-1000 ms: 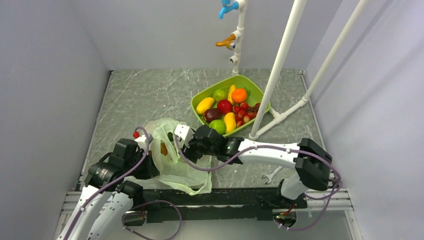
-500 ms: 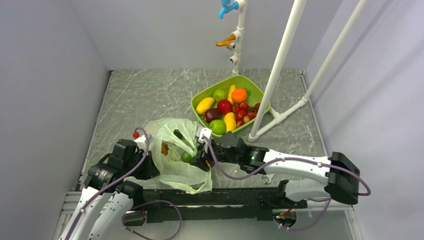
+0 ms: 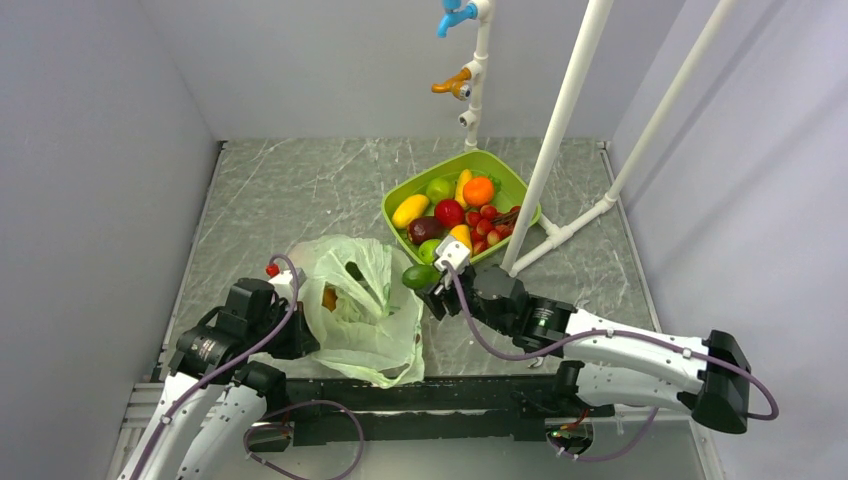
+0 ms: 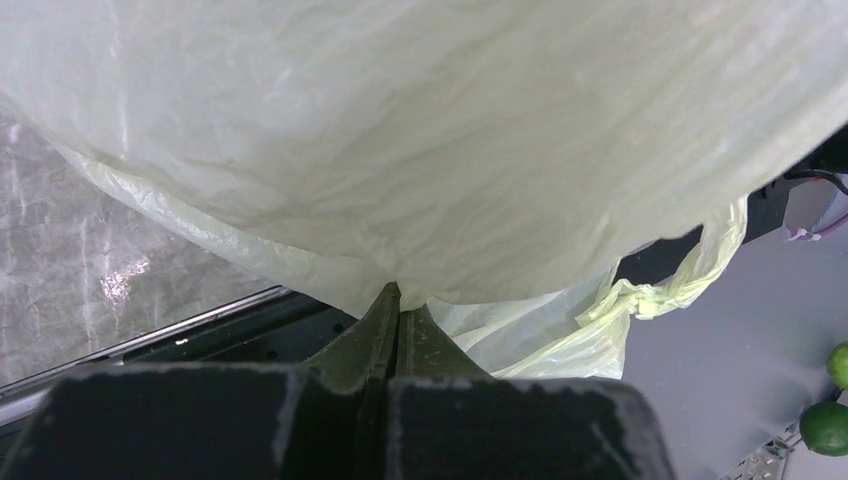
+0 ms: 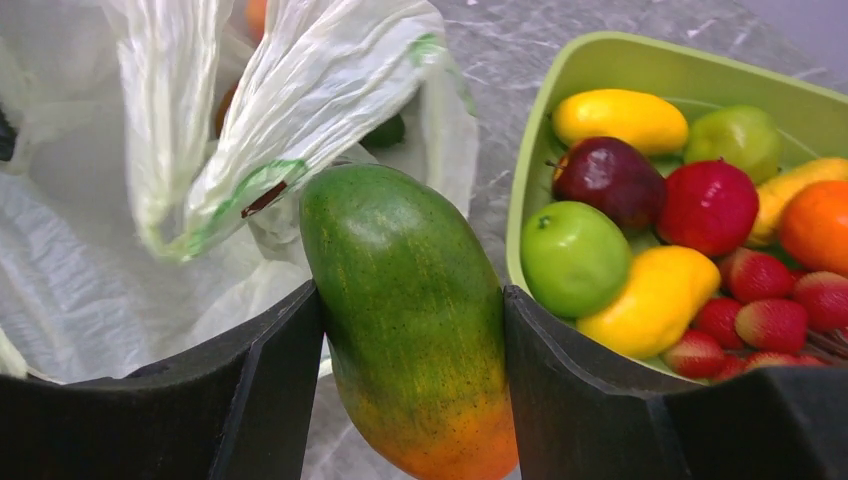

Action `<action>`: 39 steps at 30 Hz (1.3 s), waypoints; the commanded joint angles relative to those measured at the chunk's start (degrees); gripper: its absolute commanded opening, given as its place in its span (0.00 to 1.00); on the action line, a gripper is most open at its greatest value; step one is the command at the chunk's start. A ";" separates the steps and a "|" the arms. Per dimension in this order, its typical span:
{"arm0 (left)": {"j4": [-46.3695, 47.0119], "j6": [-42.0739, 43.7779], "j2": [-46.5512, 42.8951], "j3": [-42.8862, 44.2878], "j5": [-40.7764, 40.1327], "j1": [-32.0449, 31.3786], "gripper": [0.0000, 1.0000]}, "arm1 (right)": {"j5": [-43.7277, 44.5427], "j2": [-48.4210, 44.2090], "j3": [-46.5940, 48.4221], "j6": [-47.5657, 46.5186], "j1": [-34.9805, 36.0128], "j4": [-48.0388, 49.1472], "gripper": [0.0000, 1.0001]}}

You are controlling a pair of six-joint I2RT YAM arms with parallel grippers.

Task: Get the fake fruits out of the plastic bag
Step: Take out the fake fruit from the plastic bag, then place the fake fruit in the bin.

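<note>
Setting: robot test cell in a lab, mocked up as a kitchen. Evidence: plain grey walls box in a marble-look worktop. Left arm and right arm bolted to a rail at its near edge. White pipes carry a blue tap and an orange tap. Plastic fruit fills a tray.

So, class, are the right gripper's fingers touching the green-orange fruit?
Touching. The right wrist view shows both fingers pressed against the green-orange fruit, no gap.

Pale-grn bag, grn-to-orange fruit, lime tray, grey veined tbl
</note>
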 commanded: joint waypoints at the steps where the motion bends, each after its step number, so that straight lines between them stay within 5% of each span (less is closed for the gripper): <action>1: 1.90 0.42 0.02 0.09 0.78 0.45 0.00 | 6.53 -3.94 -1.36 1.92 -0.40 -2.99 0.00; 8: 2.06 1.02 0.74 0.08 1.59 0.51 0.00 | 12.14 0.86 1.48 6.40 -5.85 -4.05 0.00; 20: 2.24 0.94 -0.70 -0.01 1.50 1.07 0.00 | 26.48 35.18 31.91 5.07 -12.47 -11.91 0.00; 32: 2.57 1.40 -0.79 -0.07 2.19 2.44 0.00 | 26.09 45.63 41.16 5.03 -19.17 -16.03 0.01; 35: 2.63 1.36 -1.23 -0.16 2.23 2.95 0.00 | 24.89 46.14 40.95 5.58 -20.14 -16.74 0.15; 39: 2.86 1.62 -0.59 -0.20 2.69 2.96 0.00 | 22.89 44.66 38.47 6.12 -20.30 -15.96 0.55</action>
